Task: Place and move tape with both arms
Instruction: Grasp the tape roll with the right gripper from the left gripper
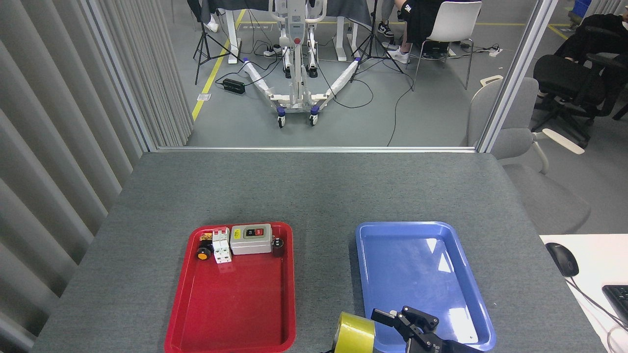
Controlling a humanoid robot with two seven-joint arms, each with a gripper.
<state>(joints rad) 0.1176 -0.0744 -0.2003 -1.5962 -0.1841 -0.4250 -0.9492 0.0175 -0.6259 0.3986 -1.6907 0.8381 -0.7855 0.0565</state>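
Tape [354, 334]: yellow roll held in the air by the left gripper at the bottom of the head view, in front of the gap between the red tray [182, 314] and the blue tray [483, 318], its lower part cut off by the view's edge. Right gripper [403, 318]: black, entering from the lower right over the near left corner of the blue tray, fingers [385, 316] pointing left toward the roll, the foremost fingertip just beside the roll's upper right edge; contact not determinable. Fingers spread apart, nothing between them. Left gripper: outside the view, holding the roll. Red tray: near two thirds bare; along the far wall, from left to right, a small round orange-capped button [202, 254], a white breaker block [221, 246], a grey switch box [251, 239] with a black-and-red face, and a small dark cylinder [277, 246], all close together. Blue tray: bare inside, glossy with light reflections, parallel to the red tray and well apart from it. At the right edge, a white desk surface [601, 260] with a black mouse [562, 259] and the corner of a keyboard [619, 298]. Beyond the table's far edge, grey floor with a white wheeled stand [296, 93], cables, tripods, a white chair [454, 29] with a seated person [417, 19], partly visible, and office chairs on the right.
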